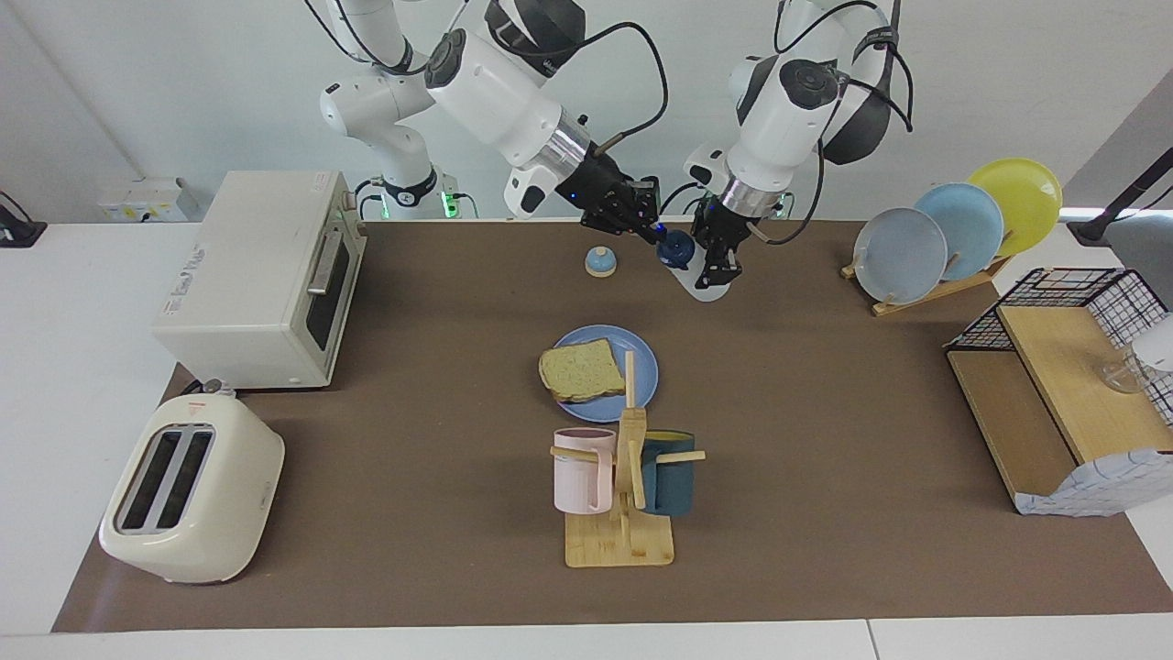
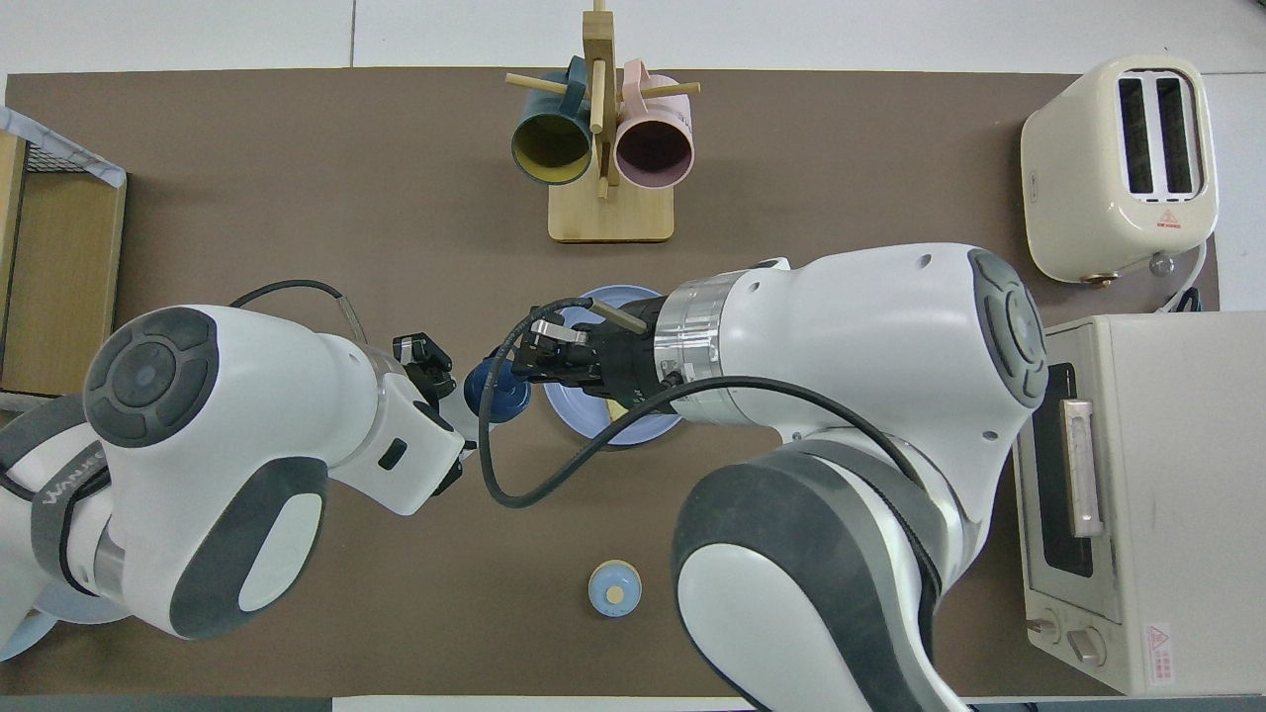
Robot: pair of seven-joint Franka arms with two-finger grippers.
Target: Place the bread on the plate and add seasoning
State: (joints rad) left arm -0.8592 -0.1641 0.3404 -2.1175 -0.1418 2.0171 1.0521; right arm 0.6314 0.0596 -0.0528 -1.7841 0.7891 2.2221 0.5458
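Observation:
The bread (image 1: 577, 369) lies flat on the periwinkle plate (image 1: 639, 355) in the middle of the table, nearer to the robots than the mug rack. In the overhead view the right arm covers most of the plate (image 2: 584, 412), and only a sliver of bread (image 2: 618, 408) shows. My left gripper (image 1: 719, 261) (image 2: 442, 379) is shut on the seasoning (image 1: 704, 288), which it holds tilted in the air, navy cap (image 2: 497, 389) pointing toward the right arm. My right gripper (image 1: 652, 227) (image 2: 522, 368) is shut, its fingertips against that cap.
A small blue-domed bell (image 1: 600, 262) sits close to the robots. The mug rack (image 1: 623, 477) stands beside the plate. A toaster oven (image 1: 257, 275) and a toaster (image 1: 188, 486) are at the right arm's end. A rack of upright plates (image 1: 953, 229) and a wire shelf (image 1: 1072, 385) are at the left arm's end.

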